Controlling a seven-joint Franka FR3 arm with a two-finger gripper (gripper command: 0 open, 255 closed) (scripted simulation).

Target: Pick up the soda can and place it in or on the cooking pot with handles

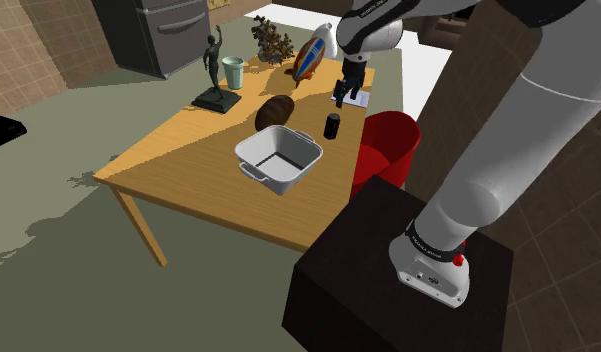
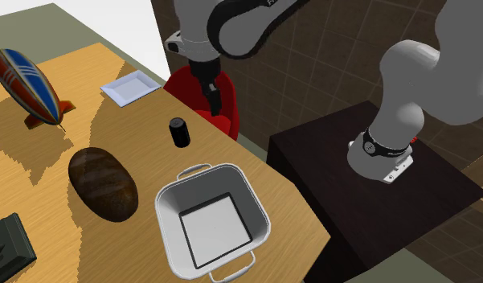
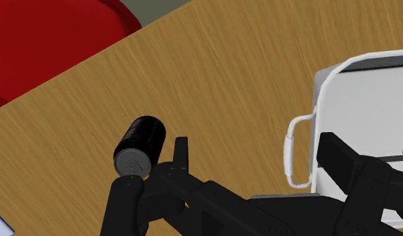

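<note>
Hand (image 1: 345,97) hangs above bench (image 1: 178,175), fingers spread, gripping nothing. Black soda can (image 1: 332,126) stands upright on bench below hand, untouched. White two-handled cooking pot (image 1: 293,181) sits near can, not touching.

White arm (image 1: 518,130) of smooth rounded tubes, dark joints. A black band (image 1: 429,243) with white lettering rings the white base flange (image 1: 431,274); a red spot (image 1: 458,260) sits at its 2 o'clock. All-black claw (image 1: 344,96).

I'm watching the counter (image 1: 188,170) carrying a black soda can (image 1: 332,126), white handled pot (image 1: 303,175), bread loaf (image 1: 275,112), toy airship (image 1: 310,57), statuette (image 1: 215,75), cup (image 1: 233,72), plate (image 2: 131,86).
</note>
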